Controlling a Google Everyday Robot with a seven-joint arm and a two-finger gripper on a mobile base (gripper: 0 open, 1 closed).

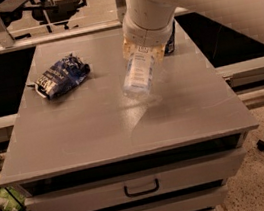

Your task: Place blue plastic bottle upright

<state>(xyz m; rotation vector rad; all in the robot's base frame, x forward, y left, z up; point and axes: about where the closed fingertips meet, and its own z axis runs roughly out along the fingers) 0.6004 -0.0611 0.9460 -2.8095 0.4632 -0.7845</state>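
The end effector (143, 50) is hanging over the middle of the grey bench (76, 132), under the thick white arm (149, 3), and it is clamping the upper end of the blue plastic bottle (139, 73). The bottle is leaning, its lower end pointing down and to the left, near the bench surface; if it is touching there, one cannot tell. A dark blue and white snack bag (60, 75) is lying well apart at the left. A dark can (171, 44) is standing just behind the arm, mostly hidden
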